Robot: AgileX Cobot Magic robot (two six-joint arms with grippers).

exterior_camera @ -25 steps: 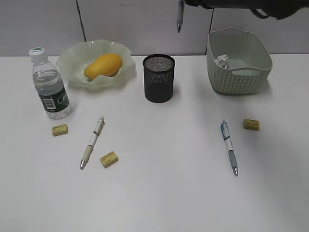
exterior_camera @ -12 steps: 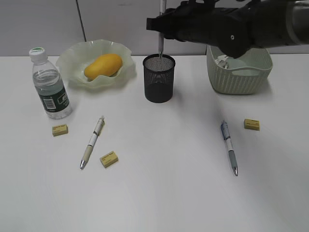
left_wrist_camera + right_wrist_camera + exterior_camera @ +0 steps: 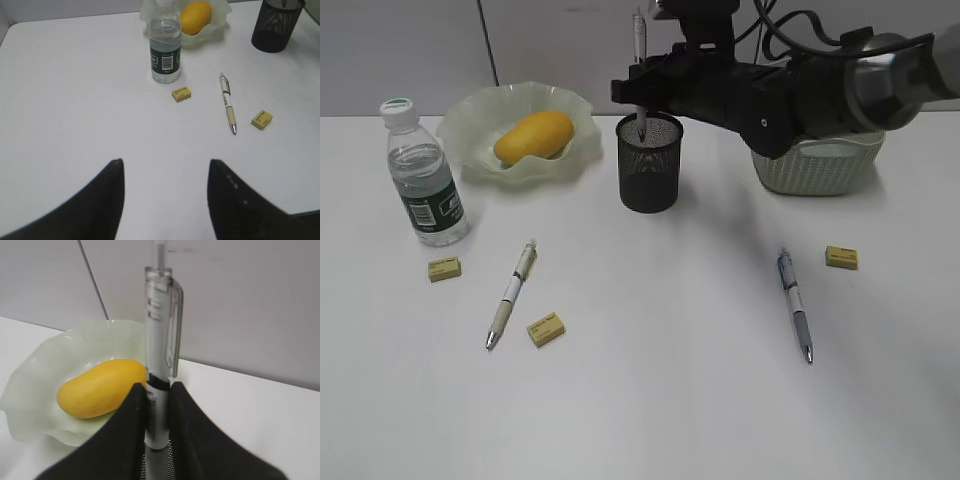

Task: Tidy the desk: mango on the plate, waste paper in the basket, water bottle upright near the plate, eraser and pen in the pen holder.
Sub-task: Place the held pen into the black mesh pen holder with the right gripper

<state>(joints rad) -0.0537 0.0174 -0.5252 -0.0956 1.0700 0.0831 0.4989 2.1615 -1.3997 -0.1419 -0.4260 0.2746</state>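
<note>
My right gripper (image 3: 642, 100) is shut on a clear pen (image 3: 640, 55), held upright with its tip inside the rim of the black mesh pen holder (image 3: 649, 170). In the right wrist view the pen (image 3: 161, 340) stands clamped between the jaws of this gripper (image 3: 157, 385), above the mesh. The mango (image 3: 533, 136) lies in the wavy plate (image 3: 470, 125). Left of the plate the water bottle (image 3: 423, 177) stands upright. Two pens (image 3: 512, 293) (image 3: 795, 304) and three erasers (image 3: 444, 268) (image 3: 546, 329) (image 3: 841, 257) lie on the desk (image 3: 660, 400). My left gripper (image 3: 165, 162) hangs open over bare desk. The waste paper is hidden.
The right arm reaches in from the upper right and covers most of the basket (image 3: 820, 170). In the left wrist view the bottle (image 3: 165, 52), an eraser (image 3: 181, 93), a pen (image 3: 227, 102) and a second eraser (image 3: 261, 119) lie ahead of the jaws.
The right arm has swung left from the top right corner and come down, bringing the pen's tip into the pen holder's mouth. Nothing on the desk has moved.
</note>
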